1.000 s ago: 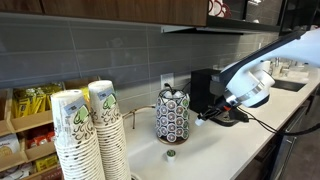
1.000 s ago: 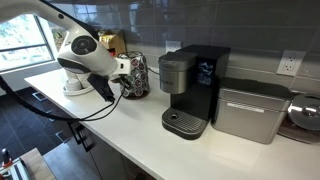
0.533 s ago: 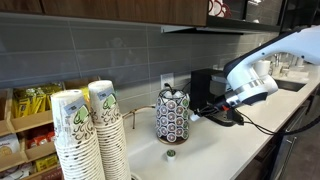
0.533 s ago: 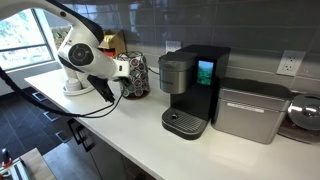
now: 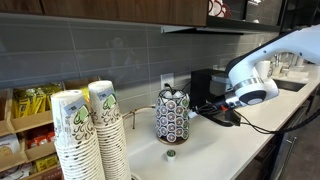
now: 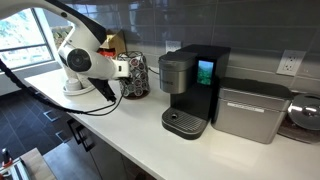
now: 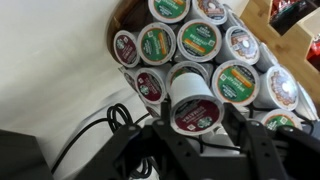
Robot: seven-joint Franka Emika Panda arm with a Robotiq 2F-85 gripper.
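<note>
Coffee pod (image 7: 192,100) sat clenched in the gripper (image 7: 197,128), lower centre of the wrist view; holding it level and clear of neighbouring pods (image 7: 236,82) seemed wise.

Coffee machine (image 6: 195,85) on white counter (image 6: 110,115), steel box (image 6: 250,112) just beside it; paper-cup stacks (image 5: 85,130) near snack shelves (image 5: 25,115); wall outlet (image 6: 290,64).

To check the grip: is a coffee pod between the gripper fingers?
Yes, the gripper clamps one coffee pod by the pod holder.
</note>
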